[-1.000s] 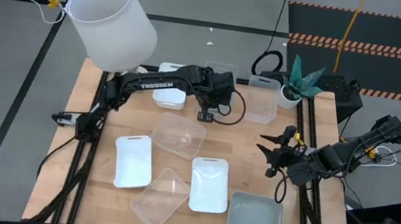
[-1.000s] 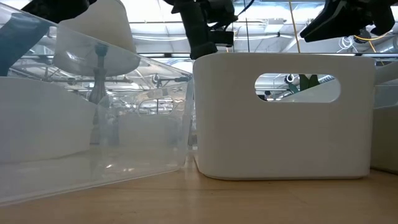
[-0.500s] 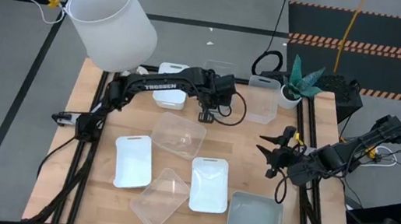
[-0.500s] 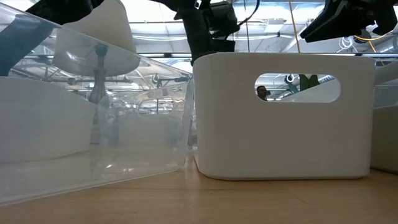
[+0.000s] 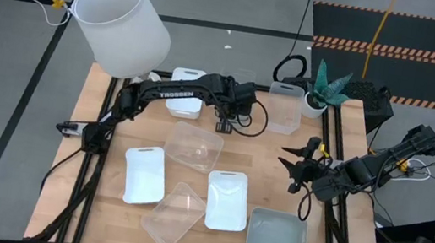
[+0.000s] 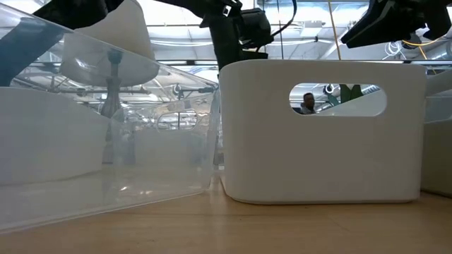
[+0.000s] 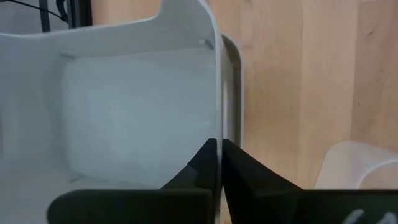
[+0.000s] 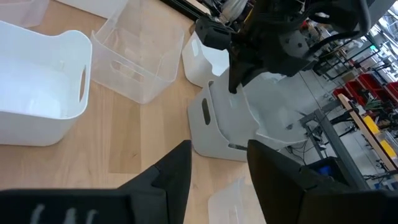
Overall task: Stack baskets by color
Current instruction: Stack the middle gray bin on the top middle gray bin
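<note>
My left gripper reaches to the table's far middle and is shut on a grey basket. That basket sits partly inside a second grey basket. Another grey basket stands at the near right. White baskets lie near the front, and one more white basket lies under my left arm. Clear baskets rest on their bottoms. My right gripper hangs open at the right edge, holding nothing. My left gripper pinches one side wall of the upper grey basket at its rim, one finger inside the basket and one outside. The fingers come from above, slanting down. The basket sits tilted in the lower grey basket, whose rim shows just beside the held wall.
A big white lampshade hangs over the far left corner. A potted plant and cables stand at the far right. In the low view a white basket and a clear basket fill the foreground.
My left gripper has sunk a little with the grey basket toward the grey basket beneath it, still shut on the wall.
</note>
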Motion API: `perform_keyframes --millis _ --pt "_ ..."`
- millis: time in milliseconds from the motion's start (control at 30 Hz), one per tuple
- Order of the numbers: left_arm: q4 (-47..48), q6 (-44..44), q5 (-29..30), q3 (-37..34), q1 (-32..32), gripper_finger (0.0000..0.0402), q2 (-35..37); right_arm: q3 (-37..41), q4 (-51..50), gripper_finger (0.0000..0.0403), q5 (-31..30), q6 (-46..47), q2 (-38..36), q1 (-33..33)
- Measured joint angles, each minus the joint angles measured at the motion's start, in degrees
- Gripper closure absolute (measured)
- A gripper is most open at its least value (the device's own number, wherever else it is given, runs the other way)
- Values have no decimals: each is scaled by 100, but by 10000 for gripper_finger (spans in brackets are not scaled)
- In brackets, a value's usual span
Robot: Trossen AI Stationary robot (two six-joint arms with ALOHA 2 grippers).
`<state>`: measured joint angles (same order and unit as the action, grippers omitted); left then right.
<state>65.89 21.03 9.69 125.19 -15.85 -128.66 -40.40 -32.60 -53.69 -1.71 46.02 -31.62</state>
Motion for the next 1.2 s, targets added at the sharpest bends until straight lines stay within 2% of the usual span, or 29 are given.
perform_keyframes --millis 467,733,833,967,1200 --pt "-7 -92 -111 2 -20 359 0 0 1 255 2 2 0 0" --pt "-13 -287 -139 1 -31 261 2 0 1 255 2 2 0 1" --pt "-15 -430 -311 1 -31 240 2 0 2 255 4 2 0 2" --pt "-15 -589 -577 0 -29 247 2 0 2 255 4 2 0 0" --pt "-15 -724 -835 0 -20 320 4 0 0 255 4 15 0 0"
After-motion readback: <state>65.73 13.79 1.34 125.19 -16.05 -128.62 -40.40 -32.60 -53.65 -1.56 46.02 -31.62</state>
